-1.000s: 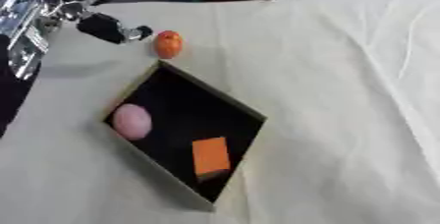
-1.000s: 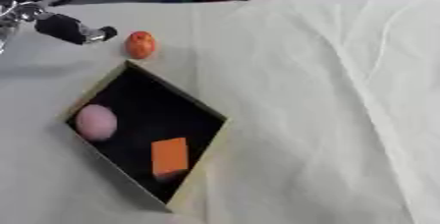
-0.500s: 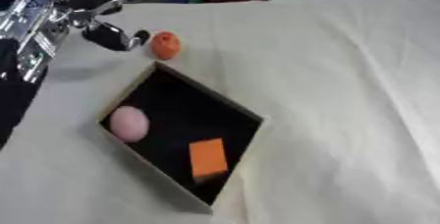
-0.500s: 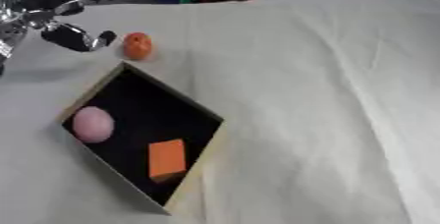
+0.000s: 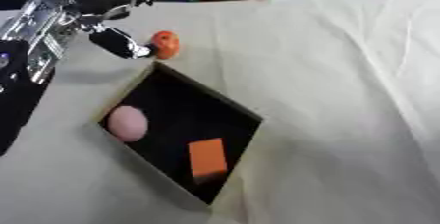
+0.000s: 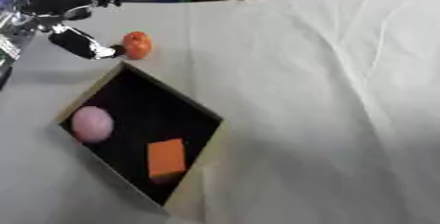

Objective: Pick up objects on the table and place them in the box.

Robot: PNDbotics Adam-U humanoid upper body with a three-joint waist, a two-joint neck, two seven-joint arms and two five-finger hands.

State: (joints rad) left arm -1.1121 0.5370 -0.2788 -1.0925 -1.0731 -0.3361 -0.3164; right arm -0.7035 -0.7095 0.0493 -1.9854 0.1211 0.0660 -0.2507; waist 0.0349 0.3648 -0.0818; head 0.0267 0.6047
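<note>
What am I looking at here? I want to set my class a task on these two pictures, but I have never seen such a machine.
Both pictures come from a stereo camera in a humanoid robot's head, looking down at its work: one from the left eye, one from the right, at the same moment. The black and silver arm at the upper left ends in the left robot hand. One of its fingers reaches to an orange ball on the cream cloth; whether it grips the ball cannot be told. The ball lies just outside the box, a shallow tray with a black floor. Inside are a pink ball and an orange block. The right robot hand does not show.
</note>
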